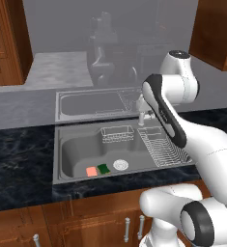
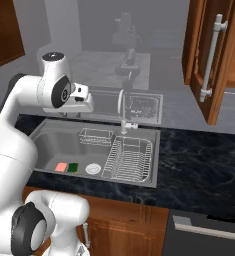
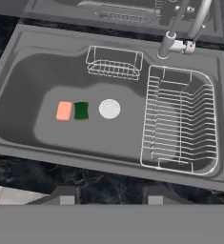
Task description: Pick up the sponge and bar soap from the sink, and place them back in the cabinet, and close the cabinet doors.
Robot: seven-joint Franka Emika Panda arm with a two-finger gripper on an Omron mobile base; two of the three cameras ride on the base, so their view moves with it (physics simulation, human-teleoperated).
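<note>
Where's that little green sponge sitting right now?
The sponge lies flat on the sink floor, between the bar soap and the round white drain, close beside the soap.

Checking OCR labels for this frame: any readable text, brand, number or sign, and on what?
None readable.
bar soap: plain pink, no print.
sponge: plain green, no label.
sink and faucet: no brand mark; only a red dot on the faucet.
cabinet door: bare wood.

Sink [image 3: 18,71]: matt grey steel. Counter [image 3: 108,183] nearest the claw: glossy black marble. Cabinet doors [image 2: 209,55]: reddish wood, metal handles.
</note>
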